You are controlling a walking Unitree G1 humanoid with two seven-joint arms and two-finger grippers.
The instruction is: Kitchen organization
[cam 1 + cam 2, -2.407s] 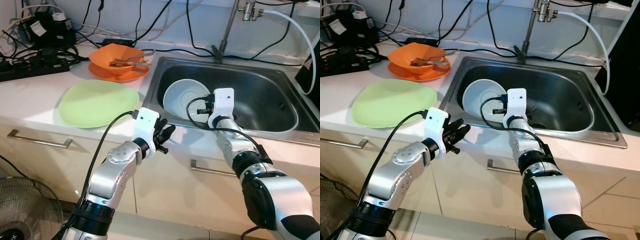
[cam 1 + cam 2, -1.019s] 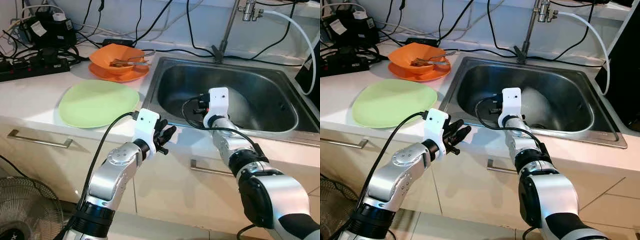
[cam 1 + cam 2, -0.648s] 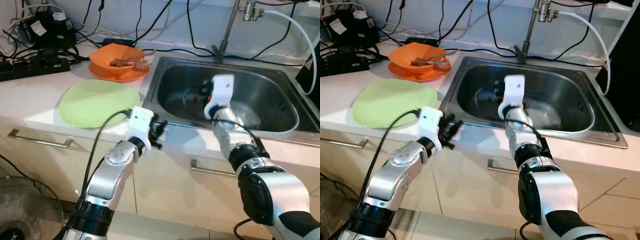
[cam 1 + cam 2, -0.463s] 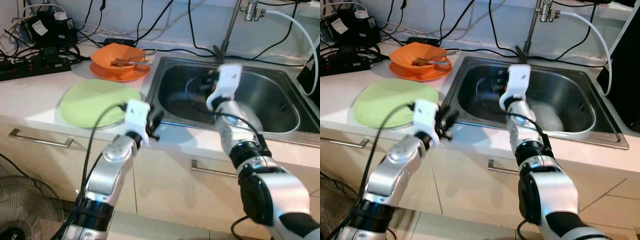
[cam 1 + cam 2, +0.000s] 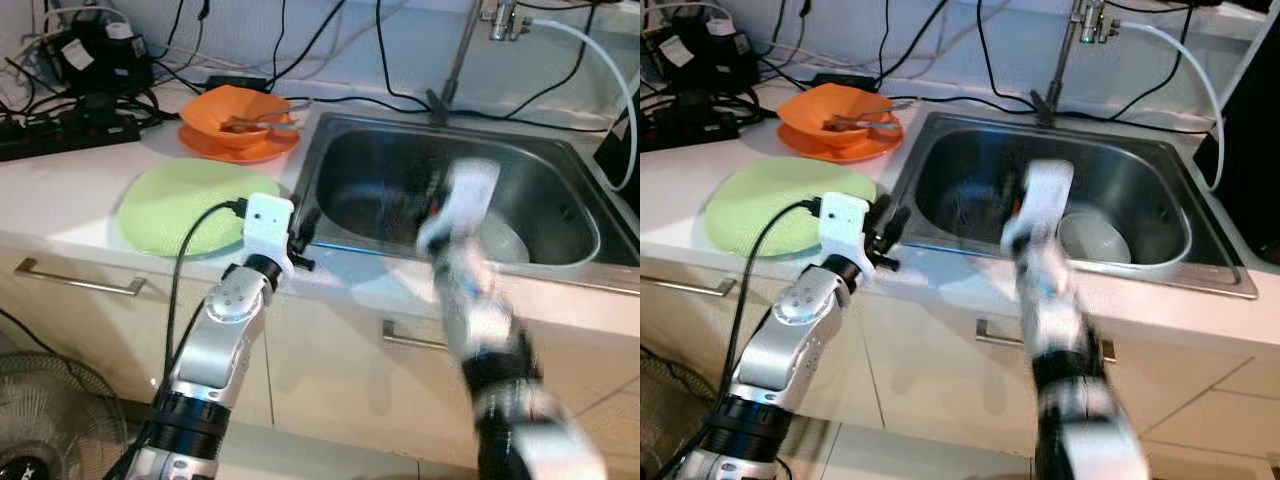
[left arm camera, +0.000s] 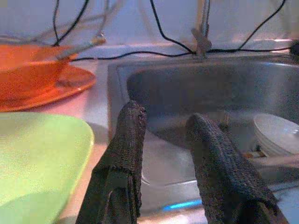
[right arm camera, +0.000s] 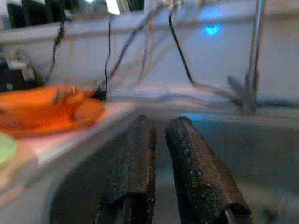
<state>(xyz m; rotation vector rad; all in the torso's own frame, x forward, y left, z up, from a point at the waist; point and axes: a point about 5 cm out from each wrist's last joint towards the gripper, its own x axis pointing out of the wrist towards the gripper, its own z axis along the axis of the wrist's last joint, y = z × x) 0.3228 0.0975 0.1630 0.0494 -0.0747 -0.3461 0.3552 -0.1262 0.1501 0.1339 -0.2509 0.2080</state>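
A white bowl (image 5: 503,240) lies on the floor of the steel sink (image 5: 545,185), toward its right side; it also shows in the left wrist view as stacked white rims (image 6: 276,134). My right arm (image 5: 462,205) is blurred above the sink's front middle. Its gripper (image 7: 160,161) is shut with nothing held, pointing at the sink's left rim. My left gripper (image 6: 163,149) is open and empty at the sink's front-left corner, beside the green plate (image 5: 180,205). An orange bowl (image 5: 232,112) with cutlery sits on an orange plate behind.
A faucet (image 5: 455,60) rises behind the sink. Power strips and tangled cables (image 5: 70,105) crowd the back left of the counter. Drawer handles (image 5: 75,283) run below the counter edge. A fan (image 5: 40,420) stands on the floor at left.
The white bowl went from standing at the sink's left to lying at its right. My right gripper let it go and rose. My left gripper climbed to the sink corner.
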